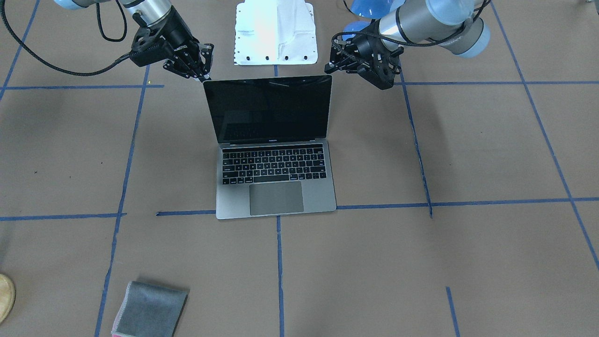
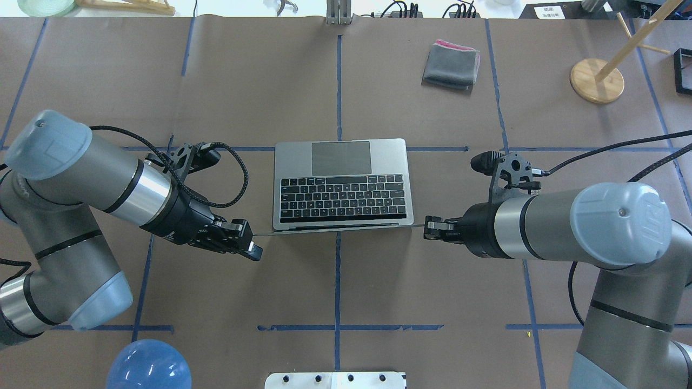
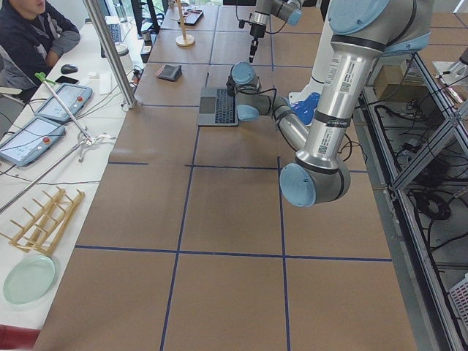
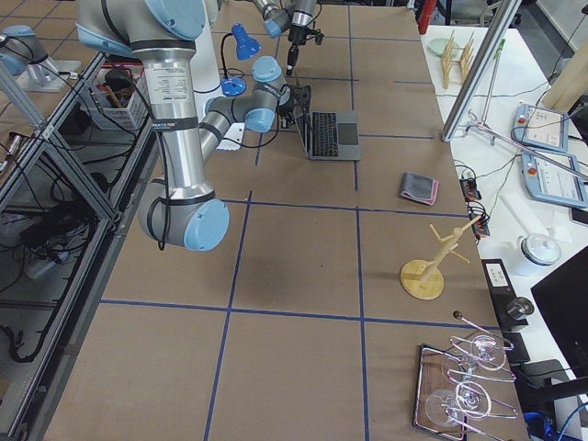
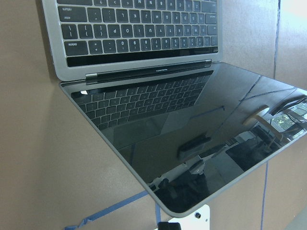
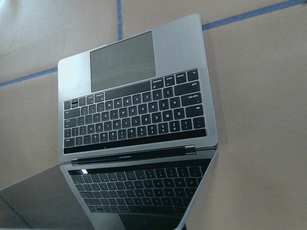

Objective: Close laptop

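The space-grey laptop stands open at the middle of the table, its glossy black screen upright and facing away from the robot. My left gripper is beside the lid's top corner on the robot's left; it also shows in the front-facing view. My right gripper is at the opposite top corner, its tip close to the lid edge. Both look shut and empty. I cannot tell whether either touches the lid. The wrist views show the keyboard and the screen, with the fingertips just showing at the bottom edge of the left one.
A folded grey cloth lies on the far side of the table. A wooden stand is at the far right. A blue dome and the white base plate sit near the robot.
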Available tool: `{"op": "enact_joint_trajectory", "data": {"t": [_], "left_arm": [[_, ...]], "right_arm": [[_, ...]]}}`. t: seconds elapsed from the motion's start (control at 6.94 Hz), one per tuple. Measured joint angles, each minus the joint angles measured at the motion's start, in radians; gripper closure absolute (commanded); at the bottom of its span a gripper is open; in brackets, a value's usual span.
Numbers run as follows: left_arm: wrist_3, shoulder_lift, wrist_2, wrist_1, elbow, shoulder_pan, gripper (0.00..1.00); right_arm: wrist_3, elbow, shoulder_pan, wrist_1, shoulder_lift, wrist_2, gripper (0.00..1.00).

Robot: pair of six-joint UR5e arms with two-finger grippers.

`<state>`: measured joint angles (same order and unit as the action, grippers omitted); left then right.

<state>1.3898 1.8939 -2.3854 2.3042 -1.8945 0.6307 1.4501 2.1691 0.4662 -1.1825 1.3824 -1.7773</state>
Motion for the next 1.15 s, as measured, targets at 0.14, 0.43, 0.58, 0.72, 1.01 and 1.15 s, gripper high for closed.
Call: {"op": "enact_joint_trajectory", "data": {"t": [0.14, 0.43, 0.58, 0.72, 1.01, 1.15], "left_arm": [[0.0, 0.006, 0.0, -0.002, 0.002, 0.013, 1.0], [-0.002, 0.054, 0.0, -0.036, 0.025, 0.041, 1.0], [-0.005, 0.081, 0.003, -0.066, 0.041, 0.048, 1.0], [-0.007, 0.094, 0.018, -0.082, 0.052, 0.051, 1.0], [-0.011, 0.101, 0.06, -0.092, 0.064, 0.063, 1.0], [-0.012, 0.105, 0.067, -0.093, 0.069, 0.075, 1.0]], "right_arm": [[0.0, -0.001, 0.009, 0.0, -0.001, -0.001, 0.99], [0.0, -0.006, 0.027, -0.001, -0.002, -0.003, 0.99], [-0.001, -0.01, 0.035, -0.002, -0.002, -0.004, 0.99], [-0.001, -0.018, 0.043, -0.002, -0.006, -0.005, 0.99], [-0.001, -0.064, 0.062, -0.01, -0.053, -0.007, 0.99], [-0.002, -0.081, 0.073, -0.034, -0.08, -0.008, 1.0]]}}
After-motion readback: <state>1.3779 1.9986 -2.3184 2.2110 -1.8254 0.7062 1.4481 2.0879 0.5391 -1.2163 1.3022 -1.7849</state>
